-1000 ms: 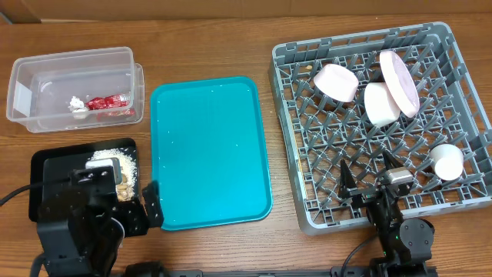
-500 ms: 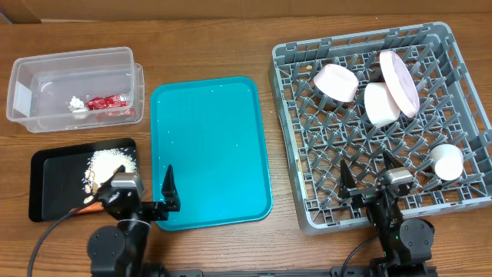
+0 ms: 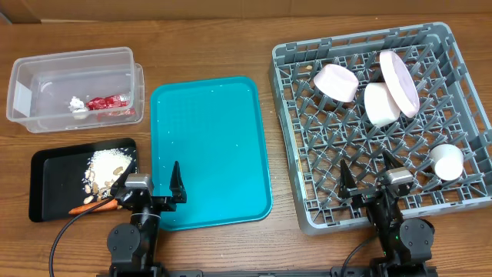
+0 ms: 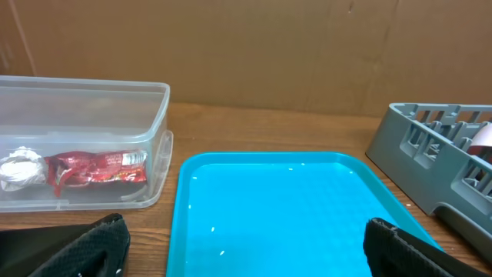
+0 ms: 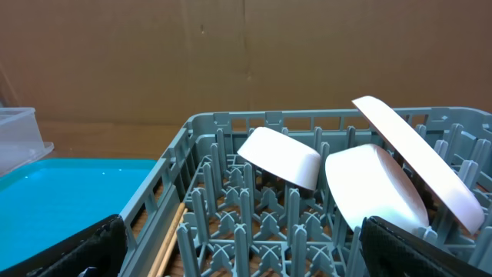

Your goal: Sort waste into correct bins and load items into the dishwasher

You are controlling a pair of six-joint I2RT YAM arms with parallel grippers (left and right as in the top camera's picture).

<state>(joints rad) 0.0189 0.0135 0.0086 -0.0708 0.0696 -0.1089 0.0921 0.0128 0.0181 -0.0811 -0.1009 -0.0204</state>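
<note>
The red wrapper (image 3: 106, 101) and paper wad (image 3: 77, 104) are seen in the clear tub (image 3: 23, 69) at 10 o'clock, the carrot (image 3: 92, 206) and food scraps (image 3: 108, 163) on the black tray (image 3: 50, 181) at 8 o'clock, and the bowls (image 3: 338, 82), plate (image 3: 400, 81), cup (image 3: 446, 160) and chopsticks (image 5: 169, 238) in the dish rack (image 3: 286, 108) at 3 o'clock. The left gripper (image 3: 148, 185) at 7 o'clock and the right gripper (image 3: 369, 181) at 5 o'clock are held empty, fingers spread wide. The carrot, just beside the left gripper, could be knocked off the tray by a careless swing, and the rack's near wall could be snagged by the right fingers.
</note>
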